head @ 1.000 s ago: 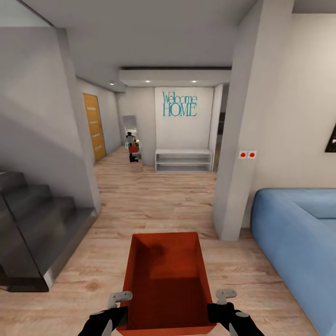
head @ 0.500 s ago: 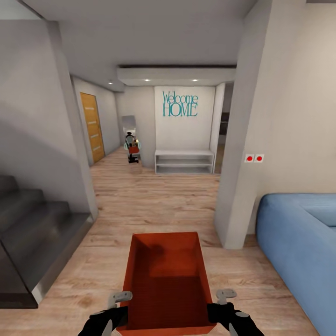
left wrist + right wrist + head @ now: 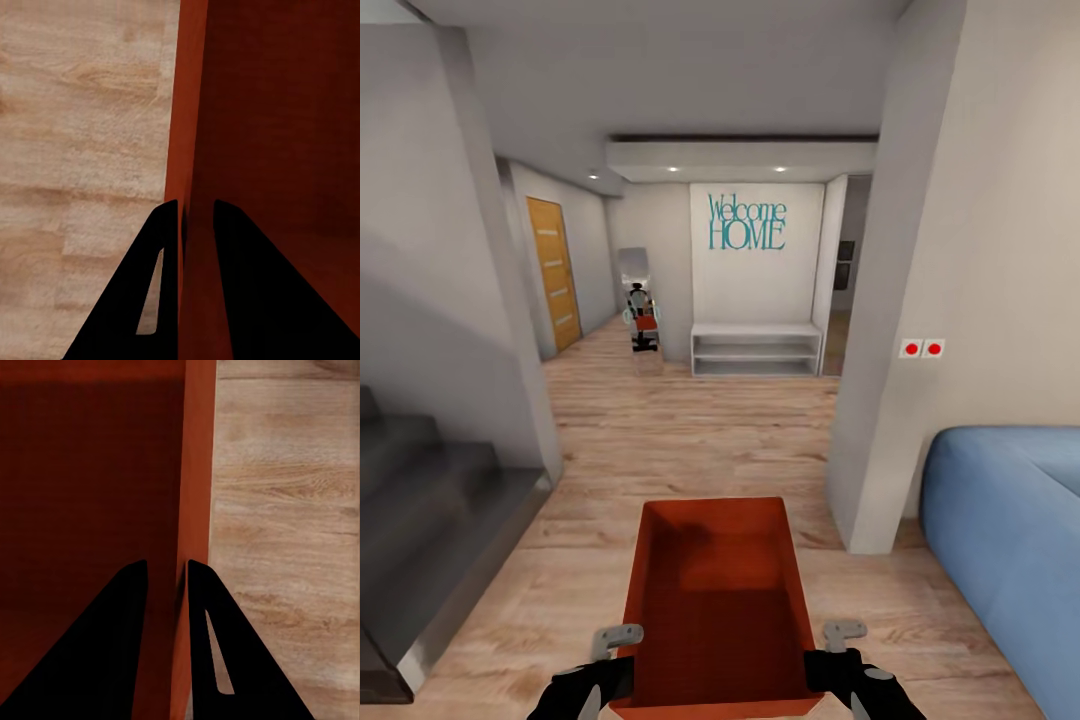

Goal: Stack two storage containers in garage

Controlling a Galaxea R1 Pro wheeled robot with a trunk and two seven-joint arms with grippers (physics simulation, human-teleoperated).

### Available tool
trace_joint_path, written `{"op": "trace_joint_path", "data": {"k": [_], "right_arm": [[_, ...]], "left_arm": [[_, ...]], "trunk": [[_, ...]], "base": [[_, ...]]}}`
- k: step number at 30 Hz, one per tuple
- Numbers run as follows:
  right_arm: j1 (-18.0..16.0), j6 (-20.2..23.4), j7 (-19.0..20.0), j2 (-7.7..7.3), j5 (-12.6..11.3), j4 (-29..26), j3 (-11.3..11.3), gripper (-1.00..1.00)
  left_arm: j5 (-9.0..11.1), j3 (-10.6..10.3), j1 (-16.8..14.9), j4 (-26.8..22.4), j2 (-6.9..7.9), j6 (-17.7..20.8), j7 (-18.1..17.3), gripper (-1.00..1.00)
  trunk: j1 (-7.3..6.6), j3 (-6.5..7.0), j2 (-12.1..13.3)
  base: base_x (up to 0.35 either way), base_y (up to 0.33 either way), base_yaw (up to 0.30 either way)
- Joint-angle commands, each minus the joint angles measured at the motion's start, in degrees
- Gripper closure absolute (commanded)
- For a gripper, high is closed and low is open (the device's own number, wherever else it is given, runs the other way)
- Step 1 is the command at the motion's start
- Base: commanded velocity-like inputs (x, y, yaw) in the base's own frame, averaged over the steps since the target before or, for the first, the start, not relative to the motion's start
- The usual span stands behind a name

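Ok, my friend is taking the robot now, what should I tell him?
Left claw: shut on the orange bin, pinching its left wall.
Right claw: shut on the same bin's right wall.
The bin is carried in front, above the wood floor, beside the blue sofa.
Done: one bin picked up.
Left: carry it to the garage, set it down, fetch and stack the second bin.

You are inside a home, at the edge of a living room opening onto an entrance hall. Evidence: "Welcome HOME" lettering on the far wall, a low white shelf bench directly beneath it, a wooden door to its left. Nearer than the lettering: blue sofa right, dark stairs left, wood plank floor between.
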Motion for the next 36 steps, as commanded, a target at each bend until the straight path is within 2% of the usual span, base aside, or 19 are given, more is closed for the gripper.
{"op": "trace_joint_path", "data": {"k": [1,10,18,36], "right_arm": [[0.0,0.3,-0.2,-0.25,0.6,0.0,0.2,1.00],[0.0,0.3,-0.2,-0.25,0.6,0.0,0.2,1.00],[0.0,0.3,-0.2,-0.25,0.6,0.0,0.2,1.00],[0.0,0.3,-0.2,-0.25,0.6,0.0,0.2,1.00]], "left_arm": [[-1.5,0.3,-0.1,-0.2,0.45,-1.5,0.7,1.00],[-1.5,0.3,-0.1,-0.2,0.45,-1.6,0.7,1.00],[-1.5,0.3,-0.1,-0.2,0.45,-1.6,0.7,1.00],[-1.5,0.3,-0.1,-0.2,0.45,-1.5,0.7,1.00]], "trunk": [[0.05,-0.10,-0.1],[0.05,-0.10,-0.1],[0.05,-0.10,-0.1],[0.05,-0.10,-0.1]], "base": [[0.327,0.000,0.000],[0.327,0.000,0.002],[0.327,0.000,0.142],[0.327,0.000,0.041]]}}
